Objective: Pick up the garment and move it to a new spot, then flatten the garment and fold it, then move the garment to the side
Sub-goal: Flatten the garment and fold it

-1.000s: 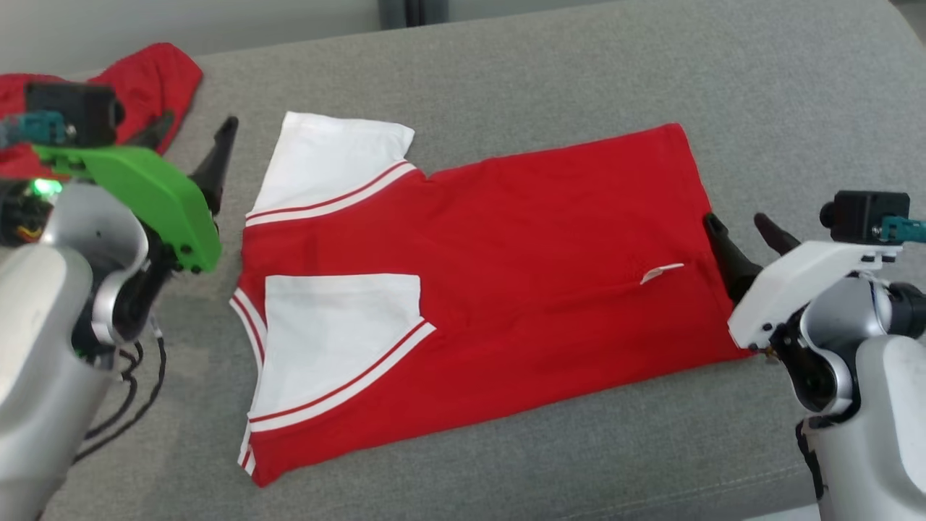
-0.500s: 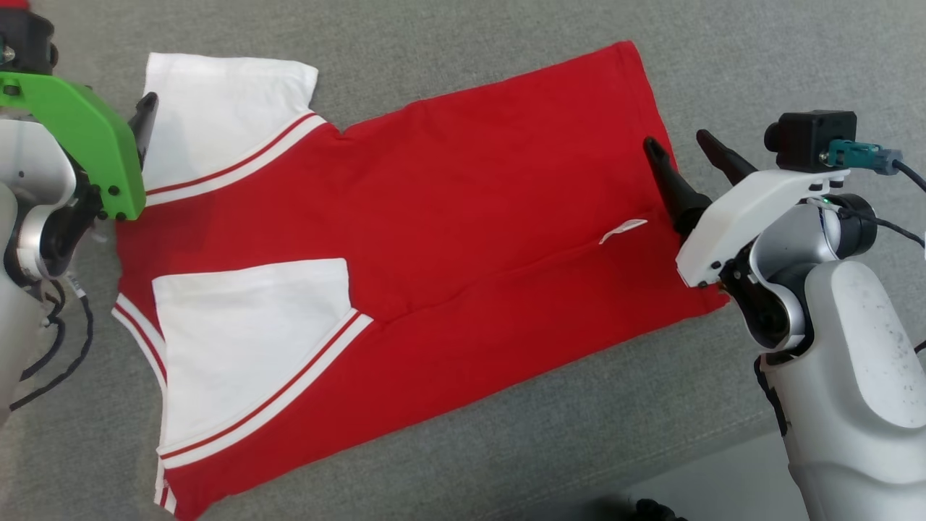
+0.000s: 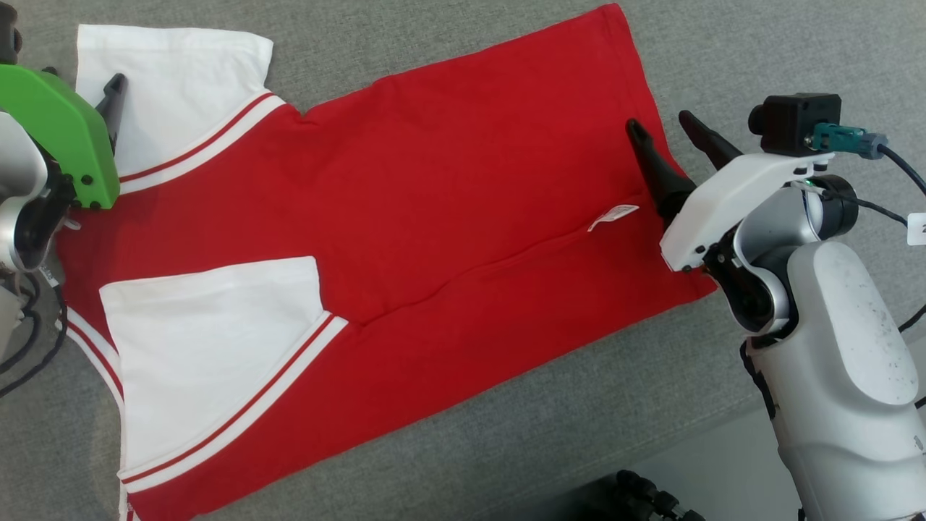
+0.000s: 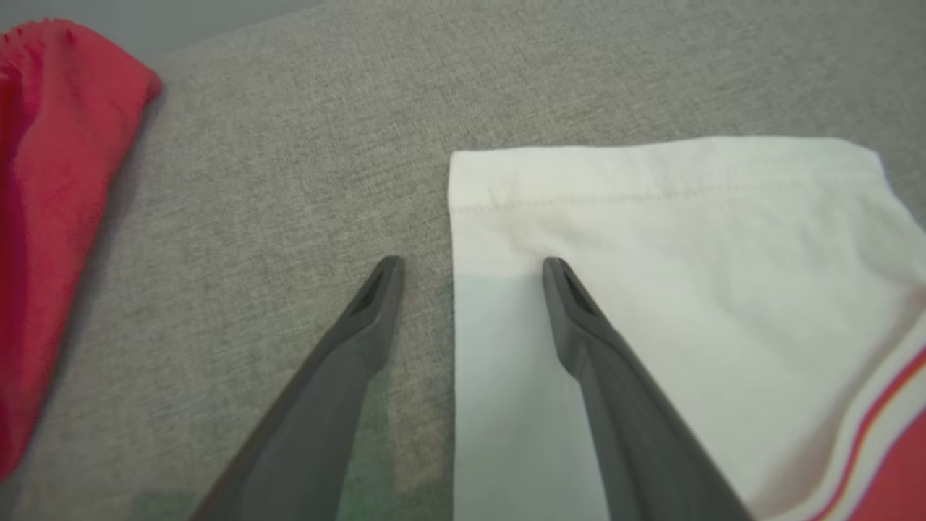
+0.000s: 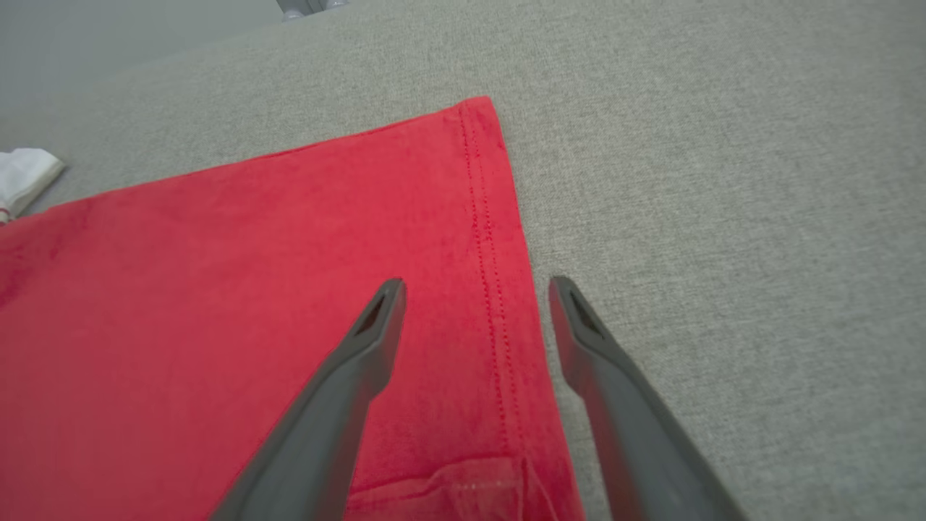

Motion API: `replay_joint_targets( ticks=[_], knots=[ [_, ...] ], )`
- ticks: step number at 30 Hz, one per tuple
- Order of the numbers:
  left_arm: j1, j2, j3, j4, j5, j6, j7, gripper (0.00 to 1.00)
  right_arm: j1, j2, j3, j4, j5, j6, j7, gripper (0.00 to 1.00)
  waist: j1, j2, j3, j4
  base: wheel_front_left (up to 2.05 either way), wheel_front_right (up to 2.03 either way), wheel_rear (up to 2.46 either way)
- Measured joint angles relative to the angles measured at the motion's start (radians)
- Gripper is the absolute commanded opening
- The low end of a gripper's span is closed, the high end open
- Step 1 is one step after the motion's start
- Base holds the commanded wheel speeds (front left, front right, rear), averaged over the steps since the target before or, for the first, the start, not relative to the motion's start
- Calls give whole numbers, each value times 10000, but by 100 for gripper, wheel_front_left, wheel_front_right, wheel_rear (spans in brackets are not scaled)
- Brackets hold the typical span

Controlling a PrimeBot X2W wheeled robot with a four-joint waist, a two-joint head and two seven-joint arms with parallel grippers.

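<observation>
The garment, a red shirt with white sleeves, lies spread flat on the grey cushioned surface. One white sleeve points to the far left; the other is folded in over the red body. My left gripper is open and straddles the far sleeve's side edge, one finger over grey fabric and one over the white sleeve. My right gripper is open too, astride the red hem, with one finger over the cloth and one over the bare surface. Neither holds anything.
Another crumpled red cloth lies on the surface beyond the left gripper. A small white label sticks out of the garment near the right gripper. The surface's front edge runs along the lower right, with a dark object below it.
The head camera has tipped down and closer, so the whole picture shifted. My left gripper has come in from beside the sleeve to straddle its edge. The right gripper stays at the hem.
</observation>
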Motion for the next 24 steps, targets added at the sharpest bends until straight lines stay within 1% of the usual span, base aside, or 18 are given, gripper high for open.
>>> replay_joint_targets(
  ticks=[8,9,10,11,12,13,18,24],
  knots=[
    [-103,-29,0,-79,67,27,-232,100,-113,-42,88,186,90,0,-201,100,0,0,126,-69,0,0,0],
    [-109,-29,-21,-59,84,31,-230,87,-113,-42,96,222,102,0,-203,100,0,0,125,-72,0,0,0],
    [-113,-29,-36,-46,104,31,-230,49,-113,-46,104,251,104,0,-217,100,0,0,122,-74,0,0,0],
    [-113,-35,-48,-50,132,31,-247,33,-113,-56,102,282,117,0,-230,100,0,0,121,-72,0,0,0],
    [-114,-48,-52,-42,132,31,-272,2,-115,-65,100,307,117,0,-261,100,0,0,118,-68,0,0,0],
    [-117,-65,-67,-59,142,31,-324,0,-121,-81,92,339,117,0,-284,100,0,0,112,-58,0,0,0],
    [-124,-244,-169,-96,232,-75,-654,0,-281,-284,67,395,90,0,-324,100,0,0,13,65,0,0,0],
    [-146,-443,-211,-451,251,-240,-1074,0,-1090,-884,370,692,-261,0,104,100,0,-1,-210,425,0,0,0]
  ],
)
